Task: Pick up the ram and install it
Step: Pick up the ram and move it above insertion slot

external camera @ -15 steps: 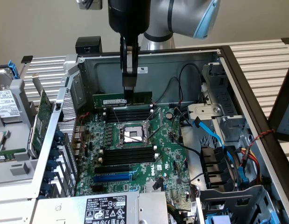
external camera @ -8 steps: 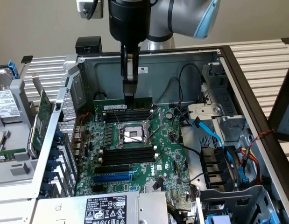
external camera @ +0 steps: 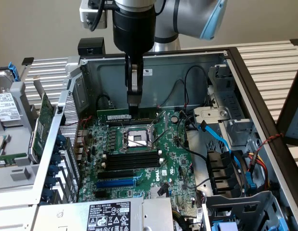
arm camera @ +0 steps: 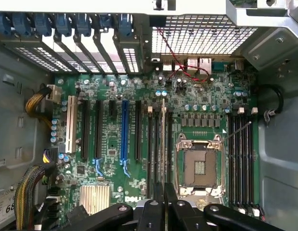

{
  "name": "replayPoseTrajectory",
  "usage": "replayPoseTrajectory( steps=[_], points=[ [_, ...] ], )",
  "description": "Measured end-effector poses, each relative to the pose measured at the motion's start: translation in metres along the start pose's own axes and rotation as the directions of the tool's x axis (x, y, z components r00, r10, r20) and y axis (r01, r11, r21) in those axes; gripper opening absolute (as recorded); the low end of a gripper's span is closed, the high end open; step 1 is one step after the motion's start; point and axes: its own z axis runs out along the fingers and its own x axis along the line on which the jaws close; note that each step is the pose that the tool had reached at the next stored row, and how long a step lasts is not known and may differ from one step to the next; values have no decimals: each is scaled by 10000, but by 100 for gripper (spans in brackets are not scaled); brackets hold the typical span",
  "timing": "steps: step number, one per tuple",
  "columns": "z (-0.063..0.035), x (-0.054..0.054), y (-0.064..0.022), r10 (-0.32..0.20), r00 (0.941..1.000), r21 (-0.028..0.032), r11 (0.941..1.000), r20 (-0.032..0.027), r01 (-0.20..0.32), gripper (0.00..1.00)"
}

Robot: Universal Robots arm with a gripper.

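- We see the open computer case (external camera: 153,62) lying on the slatted bench (external camera: 269,57), and in it the green motherboard (external camera: 173,159) with the bare CPU socket (external camera: 137,138) near its middle
- The pincer (external camera: 133,108) comes straight down just beside the CPU socket, its fingers pressed nearly together on the ram (external camera: 112,116)
- The ram is held on edge above the slots right next to the CPU socket, on the side towards the blue slot; it is not yet seated
- Empty black slots (external camera: 129,161) lie on both sides of the CPU socket, with a blue slot (external camera: 117,183) beyond those under the ram
- "DELL" (arm camera: 134,197) is printed in white on the board, near the CPU socket
- The power supply label (external camera: 109,216), further from the CPU socket, has print too small for us to read
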Motion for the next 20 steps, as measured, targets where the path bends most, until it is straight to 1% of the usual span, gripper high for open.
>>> replayPoseTrajectory(
  steps=[6,12,17,20],
  points=[
    [103,4,-9,-2,10000,0,10000,0,2,13],
    [165,45,-15,-1,10000,1,10000,2,1,13],
    [254,45,-25,-2,10000,1,10000,1,2,13],
    [291,48,-42,-1,10000,0,10000,0,1,13]
  ],
)
